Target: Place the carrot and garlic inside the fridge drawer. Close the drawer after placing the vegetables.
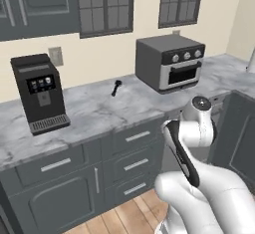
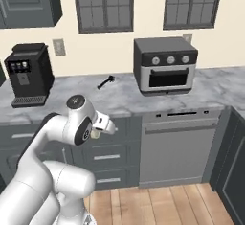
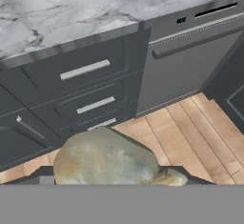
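Observation:
The garlic (image 3: 107,158), a pale cream roundish bulb, sits close up at the bottom of the hand view between the two dark fingertips. My gripper (image 3: 114,178) is shut on it. In the right base view the gripper (image 2: 103,126) hangs in front of the cabinet drawers, below the counter's edge, with the garlic (image 2: 95,134) as a pale spot under the hand. The hand looks down at the cabinet fronts and the wooden floor. The carrot and the fridge drawer are out of view.
A marble counter (image 1: 99,113) carries a black coffee machine (image 1: 40,91), a grey toaster oven (image 1: 169,61) and a small black tool (image 1: 116,87). Below are cabinet drawers with silver bar handles (image 3: 85,69) and a dishwasher (image 2: 179,147). A dark cabinet side (image 1: 236,133) stands at the right.

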